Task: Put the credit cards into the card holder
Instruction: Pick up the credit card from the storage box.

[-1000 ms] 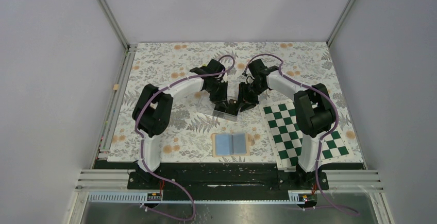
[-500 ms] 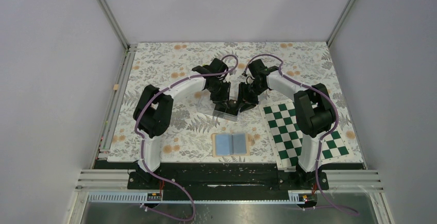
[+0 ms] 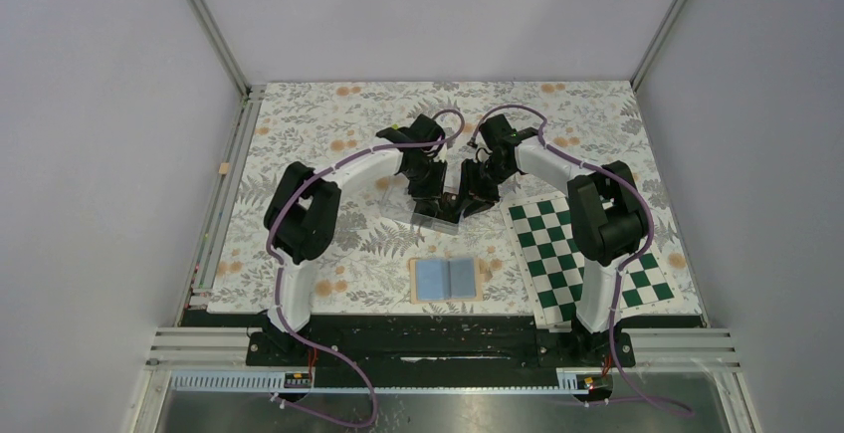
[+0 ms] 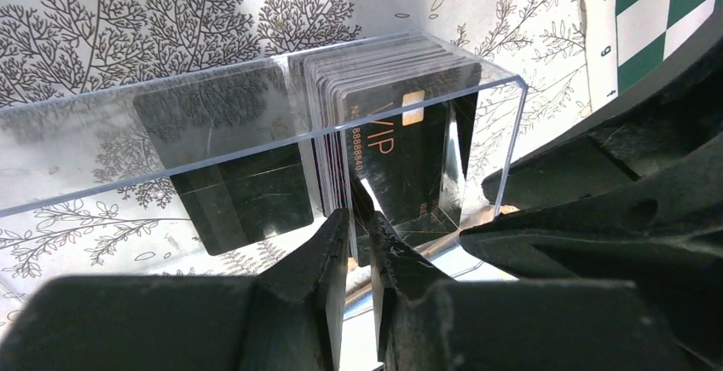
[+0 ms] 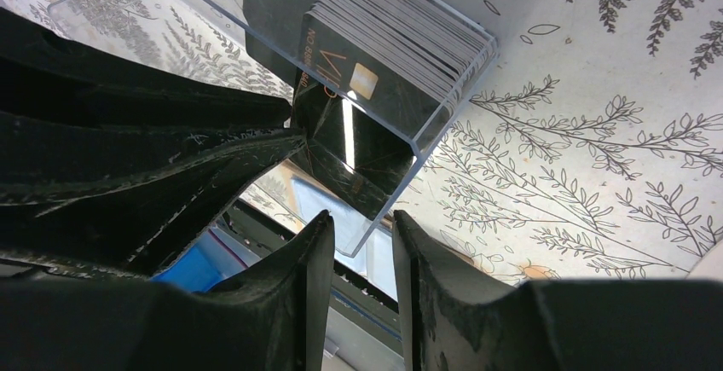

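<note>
A clear plastic case (image 3: 436, 216) stands on the floral mat beyond the card holder (image 3: 446, 279), which lies open with its light blue inside up. A stack of black credit cards (image 4: 401, 149) stands on edge at one end of the case (image 4: 128, 149), the front one marked VIP. My left gripper (image 4: 358, 217) is shut on the front card's near edge. Another dark card shape (image 4: 230, 166) shows through the case wall. In the right wrist view the same stack (image 5: 392, 30) fills the case end (image 5: 443, 107). My right gripper (image 5: 362, 222) is part open by that case's near corner.
A green-white checkerboard (image 3: 577, 254) lies right of the wallet, its edge showing in the left wrist view (image 4: 665, 4). Both grippers (image 3: 430, 202) (image 3: 466, 202) crowd together over the case. Grey walls and metal rails bound the mat.
The left arm's elbow and forearm have shifted slightly to the right while its gripper stays at the case. The right arm, the case and the wallet have not moved.
</note>
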Tool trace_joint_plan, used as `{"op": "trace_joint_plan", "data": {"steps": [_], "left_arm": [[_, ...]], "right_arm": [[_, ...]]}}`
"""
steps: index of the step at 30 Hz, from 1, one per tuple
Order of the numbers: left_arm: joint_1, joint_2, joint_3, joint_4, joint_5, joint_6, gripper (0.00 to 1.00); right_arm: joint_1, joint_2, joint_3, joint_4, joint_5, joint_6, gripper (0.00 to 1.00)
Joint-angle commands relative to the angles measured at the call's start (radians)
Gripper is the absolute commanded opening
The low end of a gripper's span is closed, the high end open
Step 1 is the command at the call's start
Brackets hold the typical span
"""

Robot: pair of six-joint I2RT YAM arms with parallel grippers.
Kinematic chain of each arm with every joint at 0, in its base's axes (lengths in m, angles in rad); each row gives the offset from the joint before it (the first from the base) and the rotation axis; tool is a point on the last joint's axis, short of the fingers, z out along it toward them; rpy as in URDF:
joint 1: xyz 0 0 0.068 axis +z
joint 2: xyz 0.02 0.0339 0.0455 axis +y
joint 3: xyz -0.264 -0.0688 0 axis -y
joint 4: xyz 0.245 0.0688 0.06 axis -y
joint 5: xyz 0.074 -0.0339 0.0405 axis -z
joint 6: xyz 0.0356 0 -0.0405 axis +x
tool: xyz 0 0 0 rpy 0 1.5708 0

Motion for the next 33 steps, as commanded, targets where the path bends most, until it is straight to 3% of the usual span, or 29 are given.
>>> {"op": "trace_joint_plan", "data": {"steps": [1, 8, 22, 27, 33], "left_arm": [[-0.010, -0.002, 0.036, 0.004, -0.014, 0.012, 0.13], [-0.021, -0.025, 0.053, -0.013, -0.050, 0.012, 0.09], [-0.052, -0.004, 0.091, -0.060, -0.104, 0.032, 0.16], [-0.052, -0.002, 0.096, -0.071, -0.162, 0.027, 0.26], [-0.053, 0.030, 0.112, -0.081, -0.150, 0.027, 0.25]], "right_arm": [[0.009, 0.003, -0.006, -0.001, -0.015, -0.008, 0.38], [0.010, 0.005, -0.006, -0.001, -0.018, -0.009, 0.38], [0.009, 0.005, -0.008, -0.003, -0.021, -0.011, 0.38], [0.009, 0.005, -0.008, -0.003, -0.023, -0.013, 0.38], [0.009, 0.007, -0.008, -0.004, -0.026, -0.013, 0.38]]}}
